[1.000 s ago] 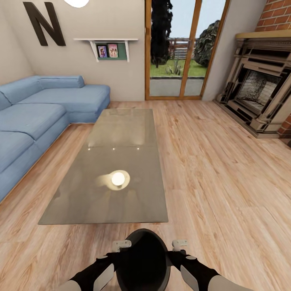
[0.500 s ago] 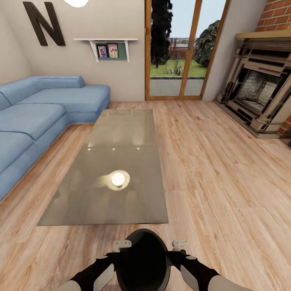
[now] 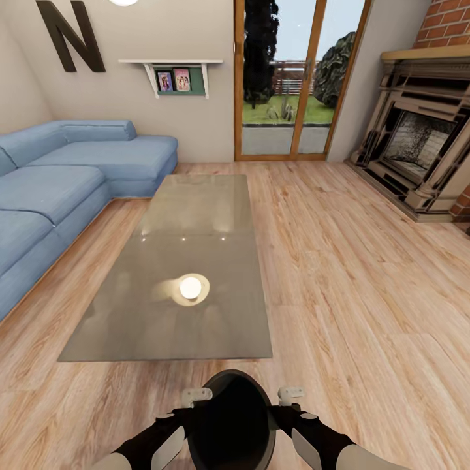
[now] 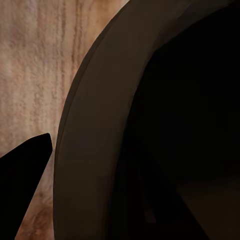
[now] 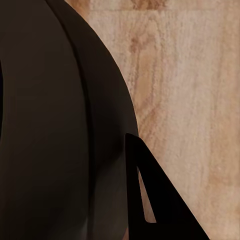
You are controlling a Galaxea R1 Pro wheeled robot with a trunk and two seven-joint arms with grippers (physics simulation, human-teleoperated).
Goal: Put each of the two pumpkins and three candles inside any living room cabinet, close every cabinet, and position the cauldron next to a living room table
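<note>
Cauldron (image 3: 230, 421) at bottom centre of head view, just short of near edge of grey desk (image 3: 176, 281), above wood floor (image 3: 365, 294). Looks rigid, bulky, smooth-walled; likely slippery, so two-sided squeeze at rim suits it. My left end effector (image 3: 196, 395) sits at its left rim, my right end effector (image 3: 290, 394) at right rim, forearms angled inward from lower corners. Fingers of each look clamped against rim, holding pot between them. Blue sofa (image 3: 59, 183) at left, fireplace (image 3: 418, 150) at upper right.
</note>
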